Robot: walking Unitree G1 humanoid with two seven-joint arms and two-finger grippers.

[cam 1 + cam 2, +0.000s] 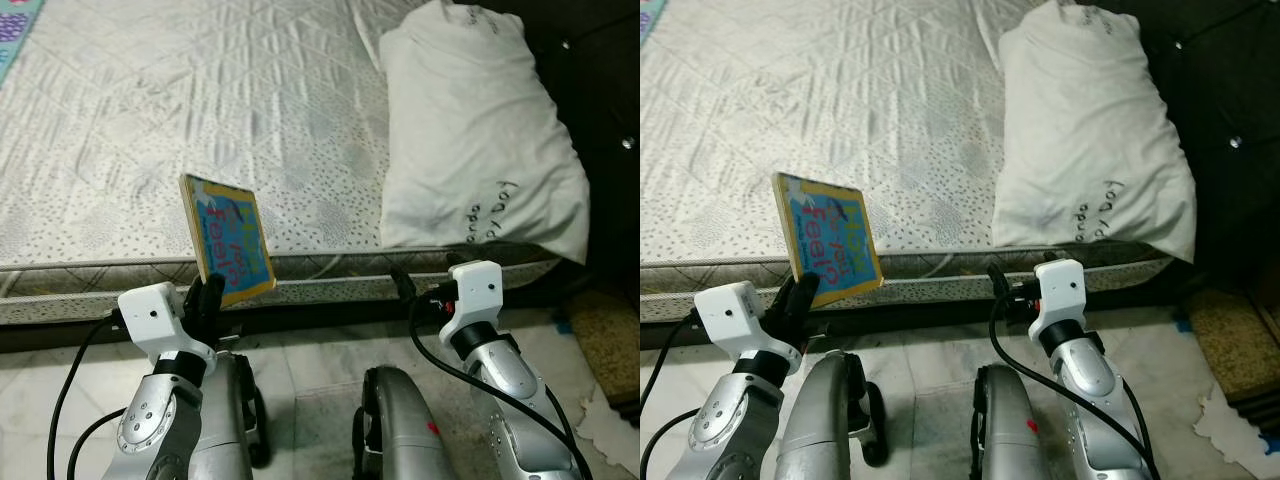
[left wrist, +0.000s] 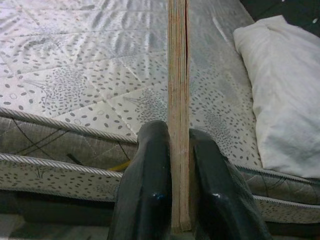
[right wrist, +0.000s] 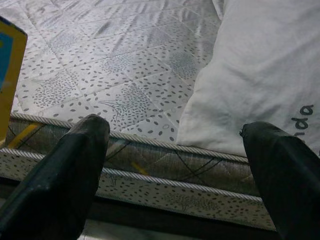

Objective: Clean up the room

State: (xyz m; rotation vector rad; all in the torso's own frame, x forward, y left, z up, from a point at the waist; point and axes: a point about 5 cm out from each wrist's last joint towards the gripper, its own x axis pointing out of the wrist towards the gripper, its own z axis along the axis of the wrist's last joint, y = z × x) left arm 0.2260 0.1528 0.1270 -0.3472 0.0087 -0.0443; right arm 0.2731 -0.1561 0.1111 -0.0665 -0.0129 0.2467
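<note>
Left jaws around upright book (image 1: 228, 239)

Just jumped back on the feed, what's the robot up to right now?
The robot stands at the edge of a bare mattress. Its left gripper is shut on the bottom edge of a thin children's book with a blue and yellow cover, holding it upright in front of the mattress edge. The right gripper is open and holds nothing, pointed at the mattress edge near a white pillow that lies at the right end of the mattress. The book has not been put down yet.
</note>
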